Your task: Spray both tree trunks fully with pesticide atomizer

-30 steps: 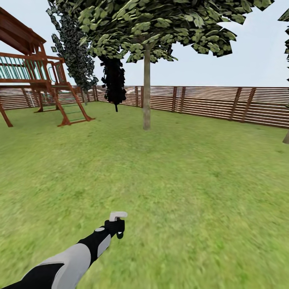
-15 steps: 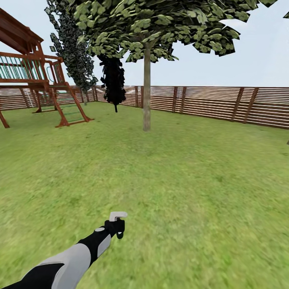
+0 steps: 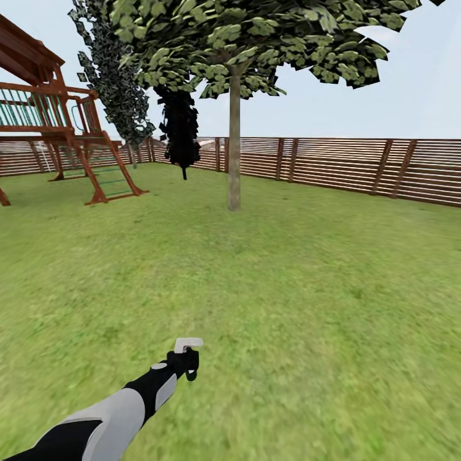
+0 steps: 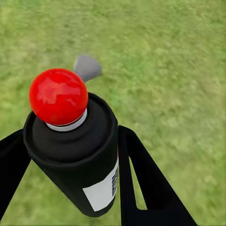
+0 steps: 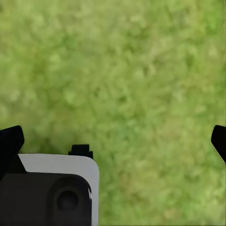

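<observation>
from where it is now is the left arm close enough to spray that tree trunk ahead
Probably not yet. The left pincer is shut on the spray bottle, but a wide stretch of open lawn lies between it and the tree trunk. Nothing blocks the way.

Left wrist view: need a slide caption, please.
Left gripper shut on the black pesticide atomizer, above green lawn.

Mottled green and yellow-green on the wide grass lawn [image 3: 307,288]. Reddish-brown horizontal slats along the wooden fence [image 3: 339,163]. Red-brown timber with teal-green rails on the wooden playset [image 3: 57,128]. Grey-brown, faintly mottled, on the straight bare tree trunk [image 3: 234,141], beneath patchy light and dark green leaves. Near-black on the narrow cypress [image 3: 181,131]. Black body, glossy red ball tip, pale grey trigger head and white label on the small spray bottle [image 4: 77,150]. Black on the left pincer [image 4: 70,183].
</observation>
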